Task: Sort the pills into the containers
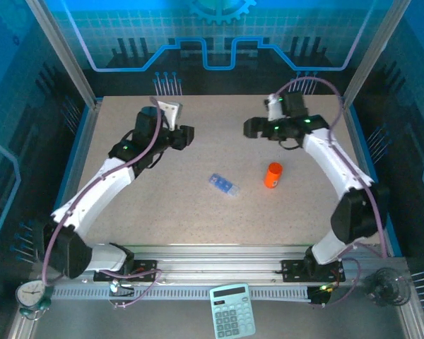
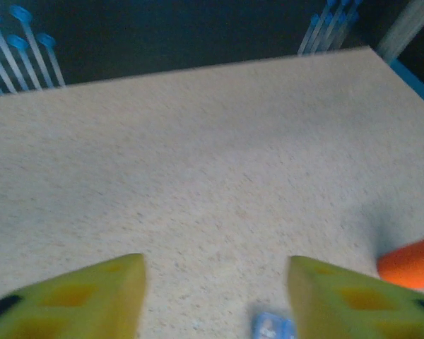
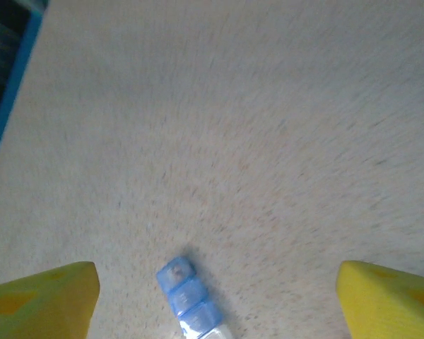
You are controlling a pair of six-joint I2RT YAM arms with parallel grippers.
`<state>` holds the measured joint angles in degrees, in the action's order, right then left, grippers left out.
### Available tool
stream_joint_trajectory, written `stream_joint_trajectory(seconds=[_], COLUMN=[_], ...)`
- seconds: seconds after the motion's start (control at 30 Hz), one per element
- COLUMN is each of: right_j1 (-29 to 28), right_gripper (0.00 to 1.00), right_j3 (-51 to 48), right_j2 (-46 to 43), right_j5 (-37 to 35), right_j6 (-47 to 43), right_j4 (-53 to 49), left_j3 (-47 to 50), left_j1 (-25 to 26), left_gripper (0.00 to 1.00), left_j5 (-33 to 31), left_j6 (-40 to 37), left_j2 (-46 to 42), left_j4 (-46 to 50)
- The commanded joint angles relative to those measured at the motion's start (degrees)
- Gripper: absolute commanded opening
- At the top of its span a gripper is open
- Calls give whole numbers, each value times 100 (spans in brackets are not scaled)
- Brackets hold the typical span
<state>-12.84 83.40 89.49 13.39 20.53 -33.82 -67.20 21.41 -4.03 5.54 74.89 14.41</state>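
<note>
Speckled table (image 1: 198, 219) bears a blue pill box (image 1: 223, 185) and orange bottle (image 1: 272, 175).

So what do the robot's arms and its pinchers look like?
The left arm and right arm are white with black joints. A purple cable loops along each, and small green lights glow on the joints. The fingers are chunky yellow-green wedges with darker square dents.
</note>
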Motion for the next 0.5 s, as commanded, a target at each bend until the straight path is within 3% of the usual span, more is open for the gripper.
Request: stream_joint_trajectory(seconds=[0.0,0.23,0.47], right_j1=[530,1334,1469], right_gripper=[98,100,100], right_j3=[-457,-1554,-3074], right_j2=[-589,-1428,-1794], right_j5=[-185,-1363,-2765], right_j6=[105,430,466], right_j4=[188,896,2359], left_j3=[447,2085,3491], left_j1=[-181,-525,-1241], left_gripper=[99,99,99], left_j5=[-687,-1482,-1332], left_j6=[-158,-728,-633], left_j2=[-511,-1154,-1167], left_j4=[-878,-2856,-4179])
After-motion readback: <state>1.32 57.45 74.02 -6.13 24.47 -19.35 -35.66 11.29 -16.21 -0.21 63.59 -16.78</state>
